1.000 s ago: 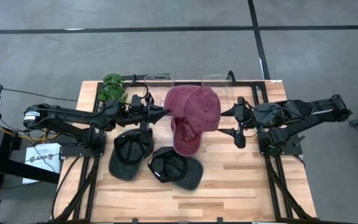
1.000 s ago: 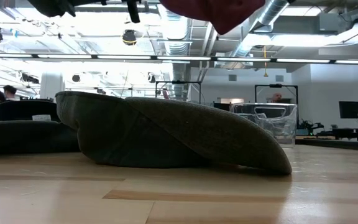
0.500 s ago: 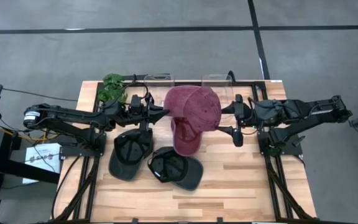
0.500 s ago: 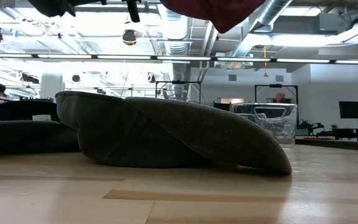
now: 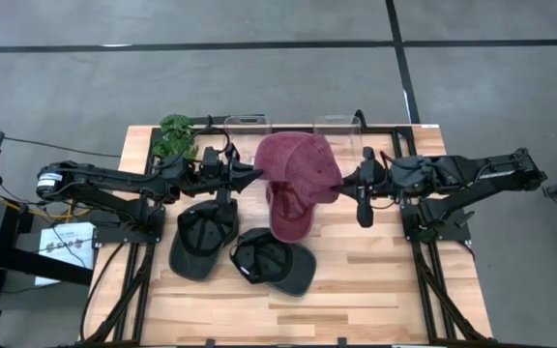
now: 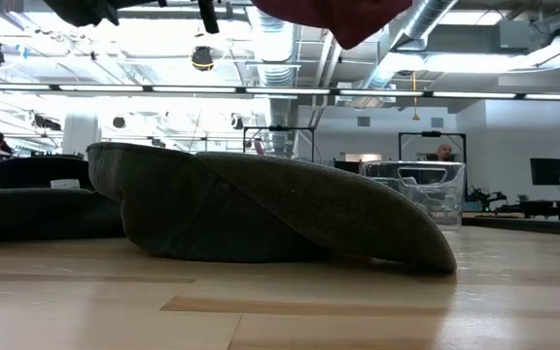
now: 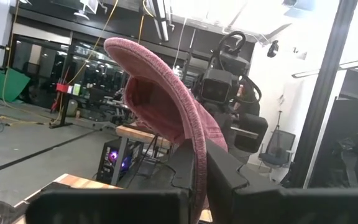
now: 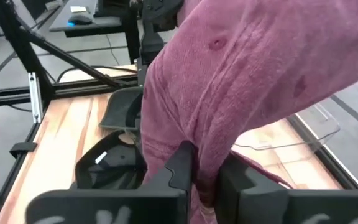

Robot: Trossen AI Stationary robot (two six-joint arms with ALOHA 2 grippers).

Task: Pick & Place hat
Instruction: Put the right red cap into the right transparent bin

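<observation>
Grippers left [image 5: 255, 174], right [image 5: 341, 181] apparently both clamp maroon hat [image 5: 296, 179] aloft.

The hat [image 5: 298, 179] is a faded maroon, close to dusty rose where light strikes it, with faint darker blotches across its cloth in the right wrist view. Three other caps lie on the counter [image 5: 375, 280]: one [image 5: 204, 237] is also maroon, one is charcoal black, the third [image 5: 274, 261] equally dark with a small pale label inside. From table height the nearest cap [image 6: 270, 219] reads as a dull olive grey. The counter is pale honey-coloured wood in long strips, some lighter and some more amber. Both arms and their fingers [image 8: 176, 171] are matte black. A plant [image 5: 175, 135] at the far left corner is bright green. The floor [image 5: 278, 77] is grey, crossed by black lines.
</observation>
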